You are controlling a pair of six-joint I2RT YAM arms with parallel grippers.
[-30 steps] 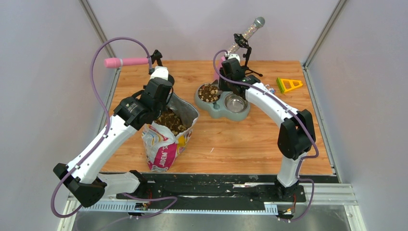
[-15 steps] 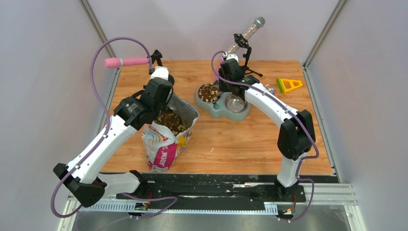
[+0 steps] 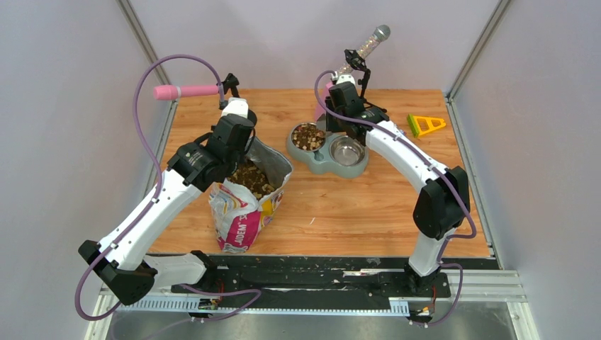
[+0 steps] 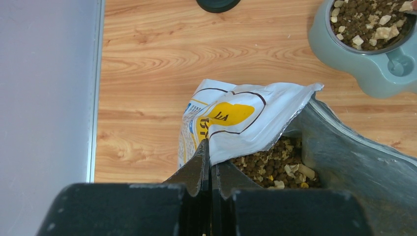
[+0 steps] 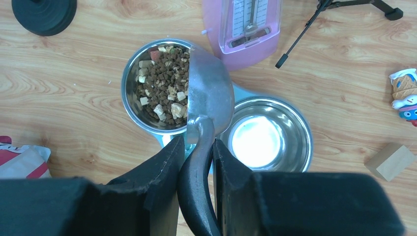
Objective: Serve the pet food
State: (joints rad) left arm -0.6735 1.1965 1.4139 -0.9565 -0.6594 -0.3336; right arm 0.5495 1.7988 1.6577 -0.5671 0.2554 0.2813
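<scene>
From above, your bag (image 3: pixel 244 205) stands near the desk's (image 3: pixel 354 212) front edge, with bare wood between it and the bowls (image 3: pixel 326 168). Left wrist: left jaws press together on the bag's rim. Right wrist: right jaws pinch the scoop (image 5: pixel 209 93) by its handle, cup overhanging the rim of the bowl holding food (image 5: pixel 164 83).

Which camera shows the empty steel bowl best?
Right wrist view: the empty steel bowl sits close, almost whole, beside the scoop. Top external shows that bowl small; the left wrist view leaves it out.
</scene>
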